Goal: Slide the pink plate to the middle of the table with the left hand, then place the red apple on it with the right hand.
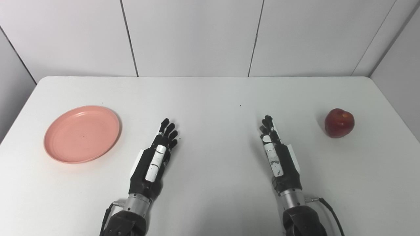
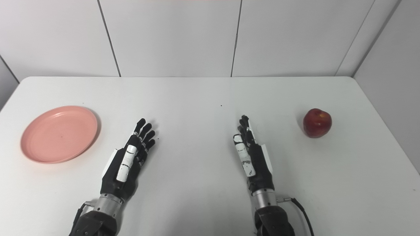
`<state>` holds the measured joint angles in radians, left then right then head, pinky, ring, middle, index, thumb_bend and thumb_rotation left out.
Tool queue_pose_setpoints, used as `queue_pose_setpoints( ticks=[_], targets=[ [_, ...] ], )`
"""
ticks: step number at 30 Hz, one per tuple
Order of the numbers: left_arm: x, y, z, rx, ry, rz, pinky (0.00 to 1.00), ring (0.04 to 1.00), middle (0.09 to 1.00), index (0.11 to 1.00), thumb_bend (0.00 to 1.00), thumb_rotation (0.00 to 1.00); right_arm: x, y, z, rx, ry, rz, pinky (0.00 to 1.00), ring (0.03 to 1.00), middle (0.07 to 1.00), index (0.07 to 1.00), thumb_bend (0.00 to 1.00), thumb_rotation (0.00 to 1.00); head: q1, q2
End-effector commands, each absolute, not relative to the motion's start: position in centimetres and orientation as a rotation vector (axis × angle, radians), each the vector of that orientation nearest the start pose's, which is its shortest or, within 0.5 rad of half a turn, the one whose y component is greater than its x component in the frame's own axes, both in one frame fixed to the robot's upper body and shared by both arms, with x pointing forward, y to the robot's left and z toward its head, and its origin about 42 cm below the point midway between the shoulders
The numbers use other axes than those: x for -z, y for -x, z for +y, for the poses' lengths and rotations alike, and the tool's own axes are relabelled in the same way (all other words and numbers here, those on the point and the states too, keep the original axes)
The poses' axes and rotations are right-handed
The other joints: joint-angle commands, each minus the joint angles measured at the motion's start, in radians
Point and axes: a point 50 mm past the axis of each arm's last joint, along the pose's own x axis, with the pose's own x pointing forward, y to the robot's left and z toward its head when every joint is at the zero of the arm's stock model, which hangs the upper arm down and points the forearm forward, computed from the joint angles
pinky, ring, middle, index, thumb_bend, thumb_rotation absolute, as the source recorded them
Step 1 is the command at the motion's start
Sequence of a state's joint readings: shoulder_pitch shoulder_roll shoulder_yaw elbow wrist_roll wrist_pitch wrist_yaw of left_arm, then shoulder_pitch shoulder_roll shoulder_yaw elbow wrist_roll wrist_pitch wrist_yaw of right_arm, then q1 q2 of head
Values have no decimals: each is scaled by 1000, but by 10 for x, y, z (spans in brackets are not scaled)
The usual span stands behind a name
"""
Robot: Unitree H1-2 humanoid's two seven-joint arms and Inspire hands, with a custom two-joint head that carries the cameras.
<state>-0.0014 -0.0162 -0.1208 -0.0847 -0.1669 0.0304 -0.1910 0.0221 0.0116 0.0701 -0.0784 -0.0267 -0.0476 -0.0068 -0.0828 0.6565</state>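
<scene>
A pink plate [image 1: 82, 133] lies empty on the left side of the white table [image 1: 210, 95]. A red apple [image 1: 339, 123] stands on the right side. My left hand [image 1: 157, 156] rests near the table's front, right of the plate and apart from it, fingers stretched out, holding nothing. My right hand [image 1: 275, 152] rests left of the apple, well apart from it, fingers stretched out, holding nothing. In the right eye view the plate [image 2: 59, 133], apple [image 2: 317, 123], left hand [image 2: 129, 158] and right hand [image 2: 251, 154] stand the same way.
White wall panels [image 1: 197, 36] rise right behind the table's far edge. A black cable [image 1: 331, 209] runs from the right wrist to the bottom edge. The table's left and right edges lie close to the plate and the apple.
</scene>
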Motion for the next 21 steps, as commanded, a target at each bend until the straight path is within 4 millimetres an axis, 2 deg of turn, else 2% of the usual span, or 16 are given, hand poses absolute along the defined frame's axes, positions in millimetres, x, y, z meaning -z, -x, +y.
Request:
queue_pose_setpoints(
  ticks=[1, 14, 19, 20, 21],
  targets=[
    [-129, -284, 157, 334, 178, -113, 986, 989, 1000, 995, 637, 837, -102, -270, -190, -60, 11, -83, 999, 981, 989, 1000, 725, 956, 1, -2],
    [-127, -284, 157, 334, 186, -110, 986, 989, 1000, 992, 639, 830, -101, -269, -192, -62, 8, -86, 999, 983, 992, 1000, 720, 954, 9, -7],
    [-125, -284, 154, 338, 176, -113, 988, 987, 1000, 993, 635, 837, -98, -269, -194, -59, -12, -85, 1000, 984, 992, 1000, 706, 936, 35, -26],
    [-124, -283, 152, 337, 171, -110, 987, 986, 1000, 992, 630, 840, -97, -269, -196, -59, -15, -86, 1000, 984, 992, 1000, 704, 936, 68, -43],
    [-124, -283, 151, 335, 167, -108, 984, 985, 998, 990, 622, 844, -96, -269, -197, -58, -16, -86, 1000, 985, 993, 1000, 699, 937, 68, -43]
  ],
)
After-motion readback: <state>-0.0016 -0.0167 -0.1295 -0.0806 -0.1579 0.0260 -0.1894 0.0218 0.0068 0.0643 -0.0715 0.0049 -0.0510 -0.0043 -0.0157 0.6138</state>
